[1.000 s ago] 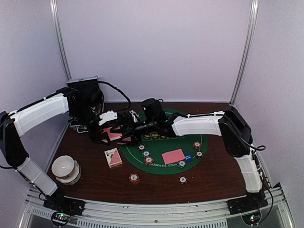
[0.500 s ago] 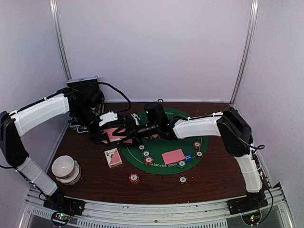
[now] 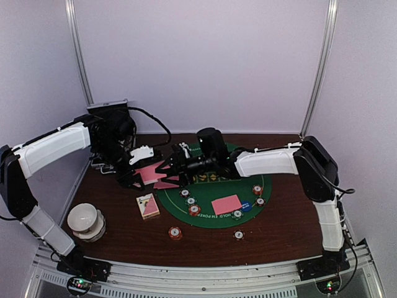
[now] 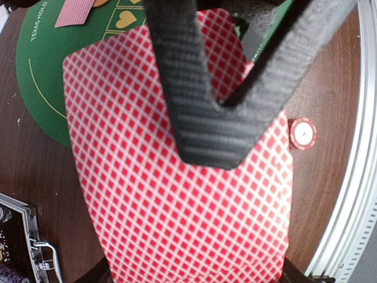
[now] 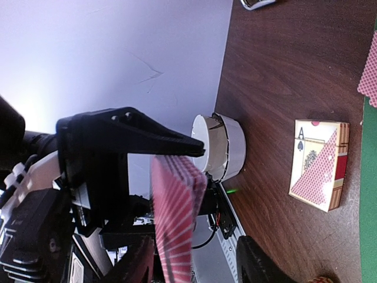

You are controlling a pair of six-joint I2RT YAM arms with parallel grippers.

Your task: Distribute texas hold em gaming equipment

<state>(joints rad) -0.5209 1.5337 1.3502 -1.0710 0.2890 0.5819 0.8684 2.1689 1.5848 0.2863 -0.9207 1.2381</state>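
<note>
Left arm: elbow out far left, forearm runs up & back twd the rear-left corner, then the wrist folds down & rightward. That puts the left gripper just left of the green mat, above the surface. It's clamped tight on a deck of pink-backed cards, w/ one black finger across the top card (deck held clear of the surface).

Right arm: elbow high at right, forearm stretched about level leftward over the mat, right gripper nose-to-nose w/ the left one. Its fingers are partway apart, straddling the deck's edge w/ a gap on one side, not pinching it.

Elsewhere:
- a pink card flat on the mat
- chips on mat & bare wood
- card box beside the mat's left edge
- bowl near left
</note>
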